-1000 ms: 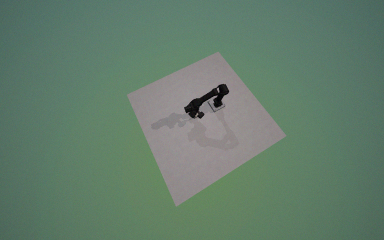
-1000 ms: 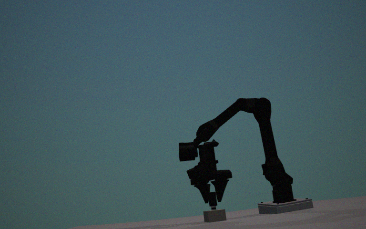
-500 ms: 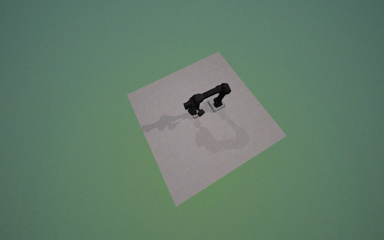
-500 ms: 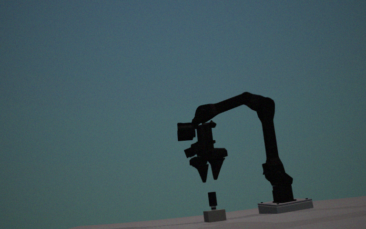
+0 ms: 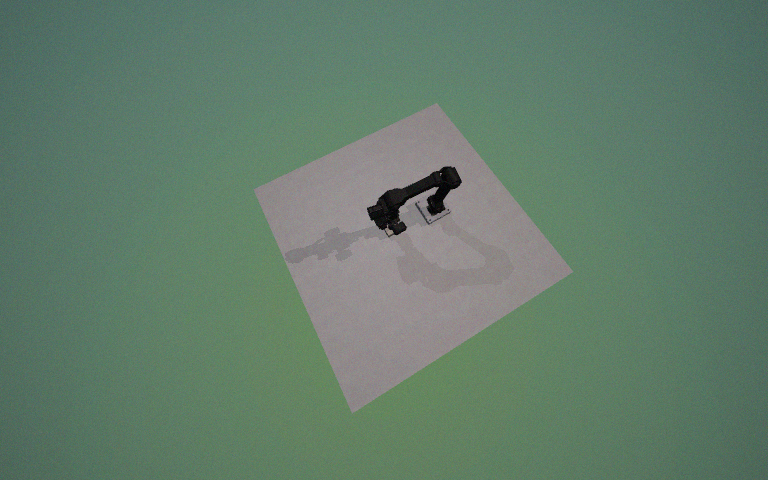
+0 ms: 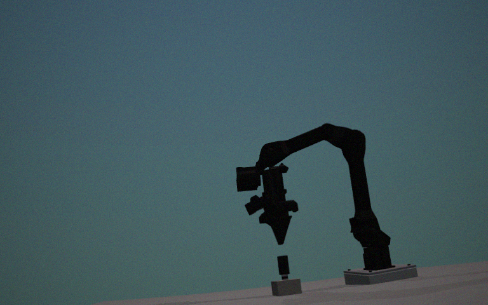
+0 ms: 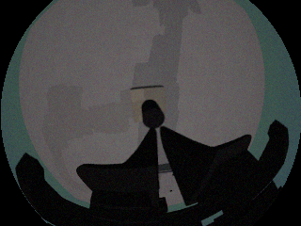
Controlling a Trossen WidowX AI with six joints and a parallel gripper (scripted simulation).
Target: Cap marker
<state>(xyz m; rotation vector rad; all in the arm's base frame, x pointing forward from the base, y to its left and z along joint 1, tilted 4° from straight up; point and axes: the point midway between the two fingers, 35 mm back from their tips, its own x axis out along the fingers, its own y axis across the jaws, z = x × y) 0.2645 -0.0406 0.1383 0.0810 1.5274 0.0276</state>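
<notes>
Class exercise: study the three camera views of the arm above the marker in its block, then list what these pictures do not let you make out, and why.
- Whether the dark cylindrical cap is clicked fully onto the marker: exterior view, backlit silhouette, joint too small.
- Marker, cap and light grey holder block: top view, covered by the black arm's wrist and too small.
- Colours and surface detail of the shut black gripper: exterior view, too dark.
- Cap's seating: wrist view, seen end-on behind the fingers.

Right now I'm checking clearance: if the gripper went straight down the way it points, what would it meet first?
Most likely the cap on the marker in the holder block; the shut gripper hangs apart above it, seemingly in line.
</notes>
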